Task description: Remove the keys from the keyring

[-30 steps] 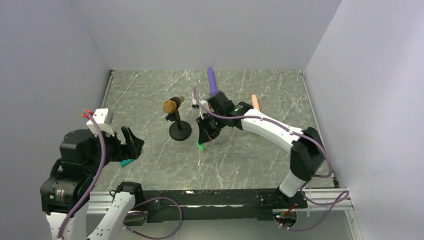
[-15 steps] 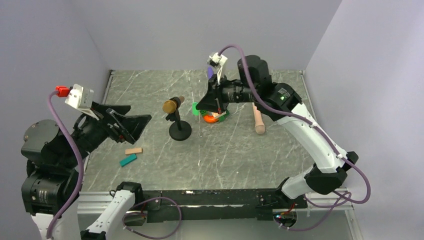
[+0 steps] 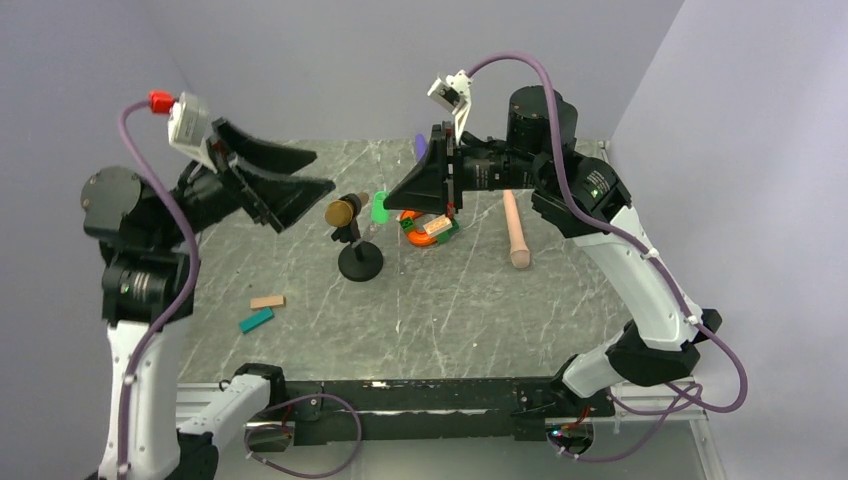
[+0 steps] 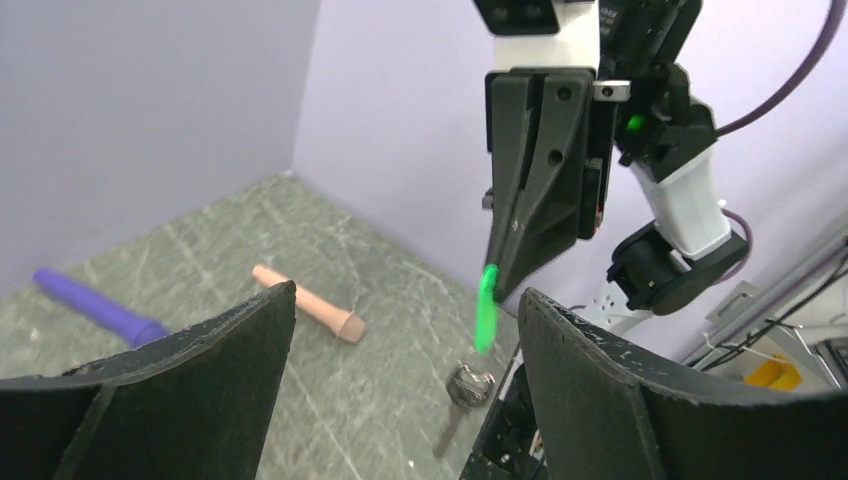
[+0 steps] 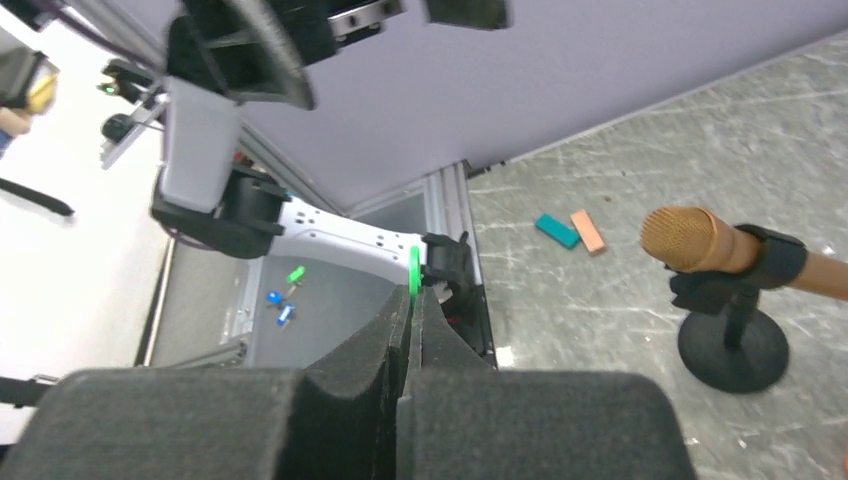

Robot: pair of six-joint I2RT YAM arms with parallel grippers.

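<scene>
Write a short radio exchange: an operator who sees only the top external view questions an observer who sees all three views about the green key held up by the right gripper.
Operator: From above, the right gripper holds the green key in the air. Is the keyring on it? I can't find it.
Observer: Yes. The left wrist view shows a small silvery keyring dangling just below the green key.
Operator: Is the left gripper lined up on it?
Observer: Seen from its own camera, its fingers stand wide apart. The key and ring show in the gap between them, touching neither.
</scene>
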